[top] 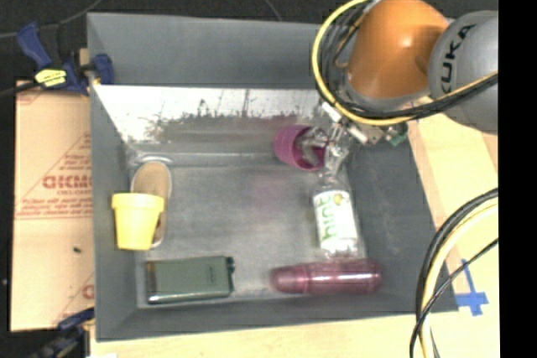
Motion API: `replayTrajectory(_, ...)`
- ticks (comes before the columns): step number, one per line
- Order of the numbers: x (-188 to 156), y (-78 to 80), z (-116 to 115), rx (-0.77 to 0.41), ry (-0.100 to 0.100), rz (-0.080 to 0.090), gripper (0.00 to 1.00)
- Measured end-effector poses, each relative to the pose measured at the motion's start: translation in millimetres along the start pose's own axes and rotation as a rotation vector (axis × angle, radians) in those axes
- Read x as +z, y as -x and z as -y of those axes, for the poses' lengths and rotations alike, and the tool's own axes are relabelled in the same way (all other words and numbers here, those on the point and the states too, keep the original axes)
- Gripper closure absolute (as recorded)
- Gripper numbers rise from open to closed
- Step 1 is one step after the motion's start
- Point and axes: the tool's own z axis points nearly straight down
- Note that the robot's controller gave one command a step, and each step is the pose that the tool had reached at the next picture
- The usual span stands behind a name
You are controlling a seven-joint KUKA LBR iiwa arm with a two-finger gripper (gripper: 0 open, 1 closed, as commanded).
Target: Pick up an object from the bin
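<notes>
My gripper [329, 147] hangs under the orange-covered wrist at the back right of the bin. It is right against the right-hand rim of a small purple cup [291, 147], which lies on its side by the back wall. Just in front of the gripper a clear plastic bottle [336, 224] with a white and green label lies on the floor, its neck pointing up toward the gripper. A maroon cylinder [327, 278] lies crosswise near the front wall.
On the left, a yellow cup [137, 220] rests against a tan oval thing [152, 179]. A dark flat rectangular device [189, 278] lies at the front left. The arm and its cables overhang the back right corner.
</notes>
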Motion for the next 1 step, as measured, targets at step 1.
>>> replayTrajectory(1,20.5,-2.0,0.8,0.005,0.001,0.000,1.00)
